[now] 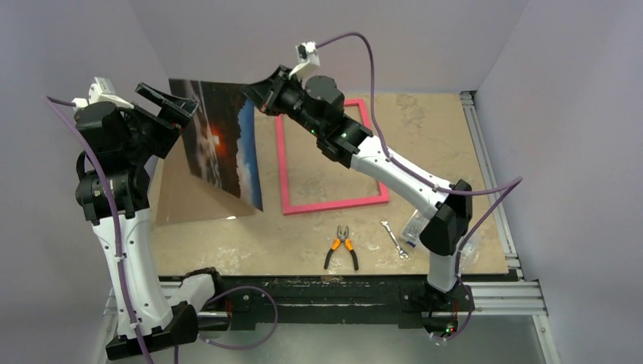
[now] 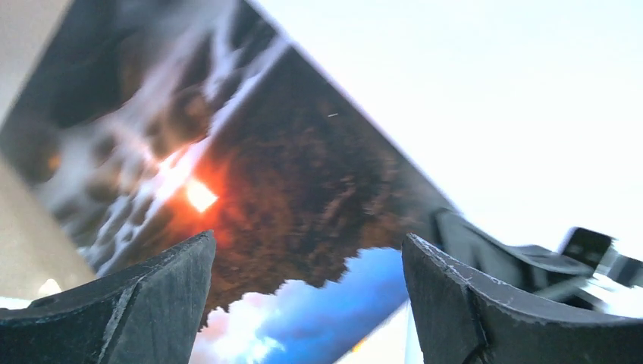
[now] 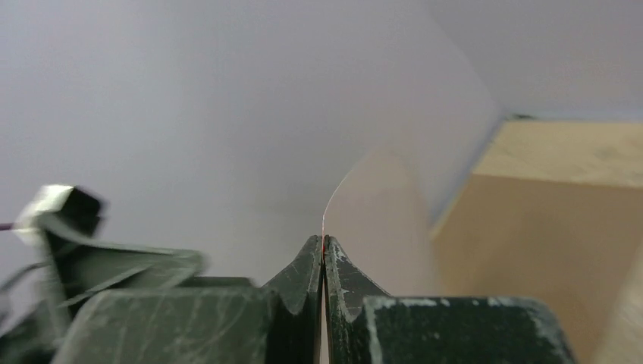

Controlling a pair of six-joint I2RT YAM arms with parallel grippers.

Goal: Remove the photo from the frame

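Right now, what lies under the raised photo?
A brown board lies flat on the table beneath the photo, which the right gripper holds tilted. The photo hides part of the board.

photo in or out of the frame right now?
Out. The right claw, shut on the photo edge, holds it up left of the frame, which lies flat with bare table showing through.

table (image 1: pixel 443 136) | frame (image 1: pixel 334 205) flat | brown board (image 1: pixel 189 199) left | pliers (image 1: pixel 341 248), wrench (image 1: pixel 394 239) near edge
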